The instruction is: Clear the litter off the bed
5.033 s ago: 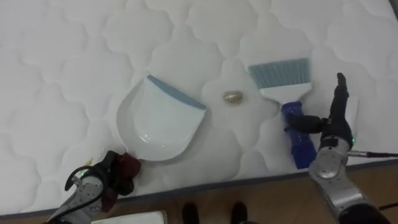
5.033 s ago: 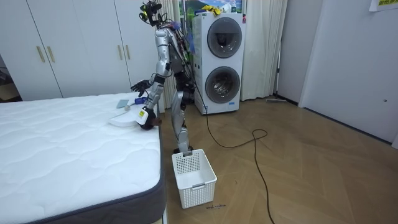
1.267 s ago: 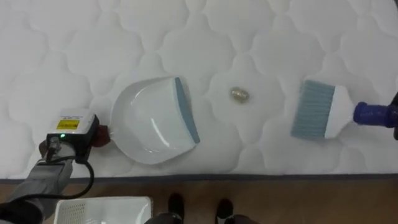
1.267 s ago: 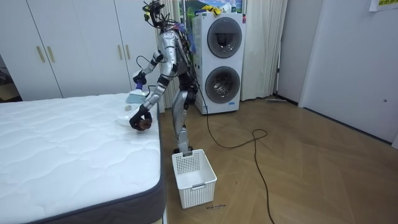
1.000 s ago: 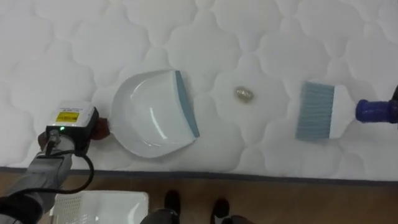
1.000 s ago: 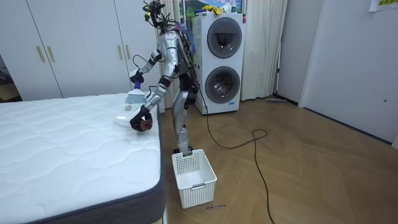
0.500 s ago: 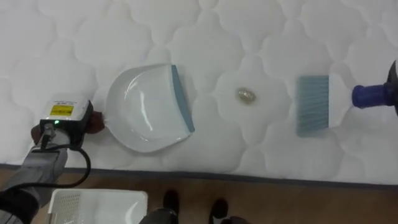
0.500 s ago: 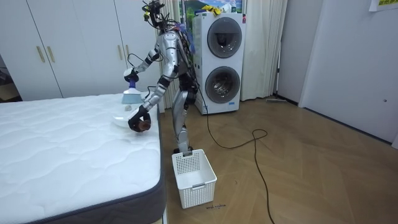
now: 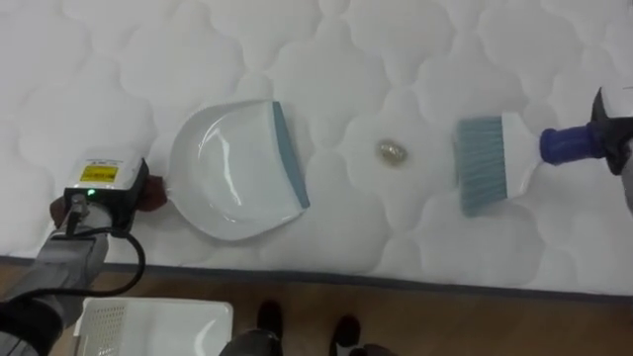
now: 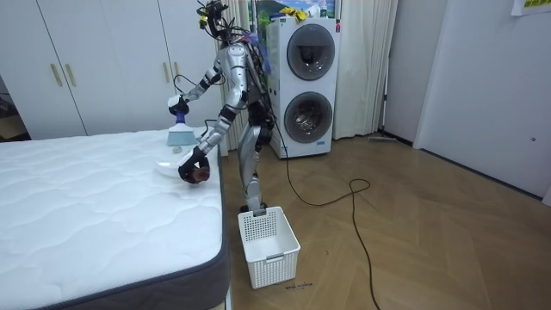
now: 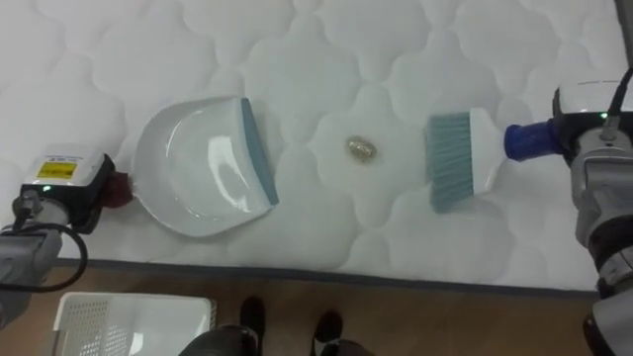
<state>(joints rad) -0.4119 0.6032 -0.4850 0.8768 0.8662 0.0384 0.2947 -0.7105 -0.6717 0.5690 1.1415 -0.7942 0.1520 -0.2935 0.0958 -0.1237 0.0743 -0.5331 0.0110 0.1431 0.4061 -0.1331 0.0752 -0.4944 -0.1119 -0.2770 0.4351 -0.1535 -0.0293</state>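
A white dustpan with a blue lip lies on the white quilted mattress, its mouth turned to the right. Its dark red handle runs into my left hand, which is shut on it near the bed's edge. A small brownish scrap lies between the pan and a brush with blue bristles. The brush's blue handle is held in my shut right hand at the right edge, bristles pointing toward the scrap. In the room view I stand at the bed's side, both arms over the mattress.
A white laundry basket stands on the wooden floor by my feet, seen below the bed's edge. A stacked washer and dryer stands behind me, white wardrobes beyond the bed.
The brush has moved left, closer to the scrap. The dustpan and my left hand have stayed in place over the last half second.
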